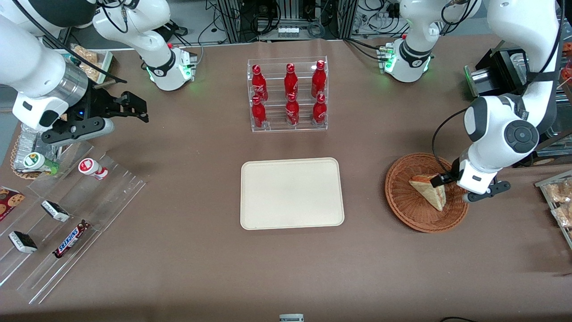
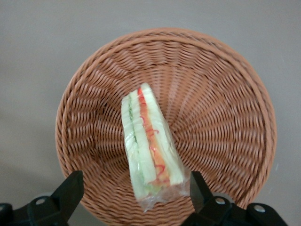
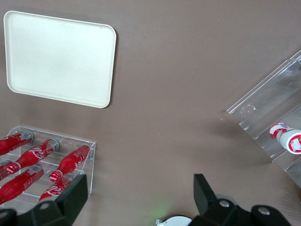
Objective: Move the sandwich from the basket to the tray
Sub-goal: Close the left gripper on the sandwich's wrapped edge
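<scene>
The sandwich [image 1: 431, 190] is a clear-wrapped wedge of white bread with red-orange and green filling, lying in the round wicker basket [image 1: 402, 208] toward the working arm's end of the table. My left gripper [image 1: 442, 181] hangs low over the basket, open. In the left wrist view the gripper [image 2: 136, 190] straddles the wide end of the sandwich [image 2: 150, 150]. One finger [image 2: 196, 188] is close beside the wrap and the other finger [image 2: 70, 190] stands well apart, over the basket's rim [image 2: 70, 117]. The cream tray [image 1: 291, 193] lies bare mid-table and also shows in the right wrist view [image 3: 59, 59].
A clear rack of red bottles [image 1: 288, 94] stands farther from the front camera than the tray. Clear acrylic racks with snack bars [image 1: 67, 214] lie toward the parked arm's end. Packaged snacks [image 1: 558, 197] sit at the working arm's end, beside the basket.
</scene>
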Robot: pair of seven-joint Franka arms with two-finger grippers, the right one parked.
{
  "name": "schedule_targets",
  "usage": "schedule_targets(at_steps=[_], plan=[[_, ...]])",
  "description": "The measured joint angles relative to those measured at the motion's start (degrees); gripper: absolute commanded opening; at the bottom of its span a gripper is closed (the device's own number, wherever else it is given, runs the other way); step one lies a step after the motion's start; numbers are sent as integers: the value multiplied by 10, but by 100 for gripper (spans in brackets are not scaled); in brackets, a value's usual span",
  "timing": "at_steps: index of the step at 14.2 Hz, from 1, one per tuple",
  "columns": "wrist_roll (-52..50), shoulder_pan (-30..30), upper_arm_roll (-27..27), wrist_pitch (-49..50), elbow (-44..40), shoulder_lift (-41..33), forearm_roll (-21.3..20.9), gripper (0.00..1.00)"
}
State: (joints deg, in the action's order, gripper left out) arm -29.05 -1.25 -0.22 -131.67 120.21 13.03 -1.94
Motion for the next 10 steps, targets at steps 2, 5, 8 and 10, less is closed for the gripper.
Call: schedule_targets(at_steps=[2, 5, 8, 10], plan=[[-111, -1, -1, -16, 3, 9, -1, 100], [-194, -1, -2, -63, 27, 24, -1, 65], [-231, -1, -2, -100, 52, 32, 1, 7], [-250, -1, -2, -102, 52, 32, 1, 5]])
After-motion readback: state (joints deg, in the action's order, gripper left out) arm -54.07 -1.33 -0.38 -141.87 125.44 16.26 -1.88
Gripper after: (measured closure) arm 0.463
